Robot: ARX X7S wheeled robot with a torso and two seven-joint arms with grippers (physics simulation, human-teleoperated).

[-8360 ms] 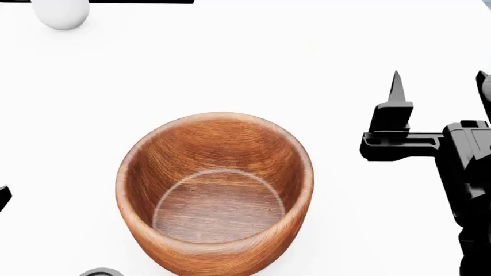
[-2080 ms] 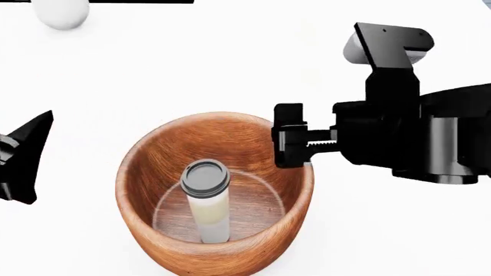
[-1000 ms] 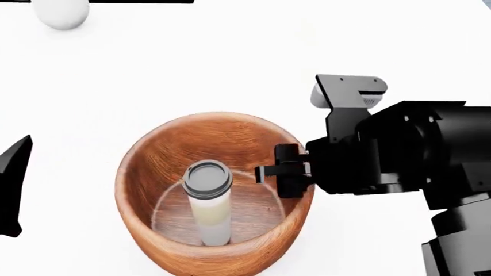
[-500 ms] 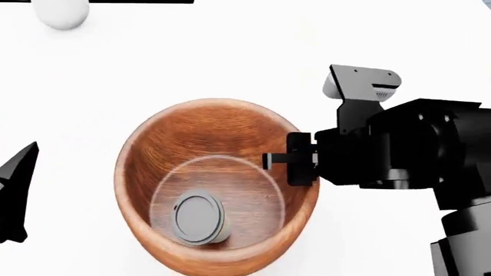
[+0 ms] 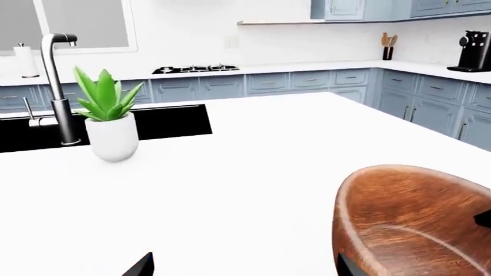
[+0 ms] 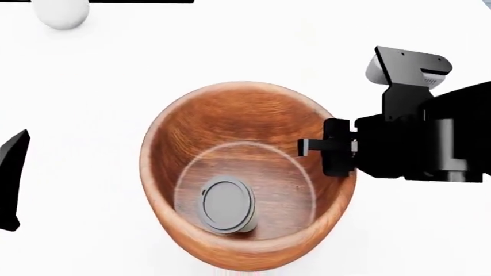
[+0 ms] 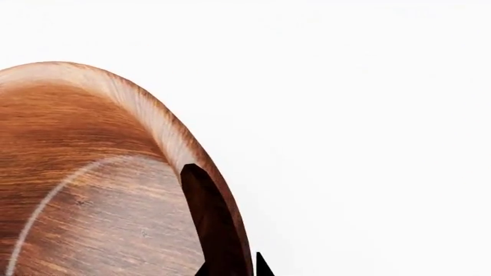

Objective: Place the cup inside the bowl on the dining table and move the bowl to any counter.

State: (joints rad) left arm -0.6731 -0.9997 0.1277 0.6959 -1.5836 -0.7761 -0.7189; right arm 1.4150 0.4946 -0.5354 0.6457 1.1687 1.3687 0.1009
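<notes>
The reddish-brown wooden bowl (image 6: 230,118) sits tilted over the white dining table (image 6: 115,86). The cup (image 6: 227,205) is inside it, its dark-grey lid facing up at the bowl's near side. My right gripper (image 6: 311,148) is shut on the bowl's right rim. In the right wrist view one finger (image 7: 203,218) is inside the bowl (image 7: 92,172) and the other outside. My left gripper (image 5: 244,271) is open and empty, left of the bowl (image 5: 414,218) and apart from it. Only one black finger (image 6: 11,178) of it shows in the head view.
A green plant in a white pot (image 5: 111,135) stands by a steel faucet (image 5: 54,86) and a black sink (image 5: 172,121) at the table's far side. The pot shows as a white rounded object (image 6: 60,12) at the head view's top left. Blue-grey cabinets with white counters (image 5: 307,66) run behind.
The bowl has moved right and looks larger and tilted, carried by my right gripper on its rim. The cup inside moved with the bowl, its lid still facing up. The left finger has barely moved.
</notes>
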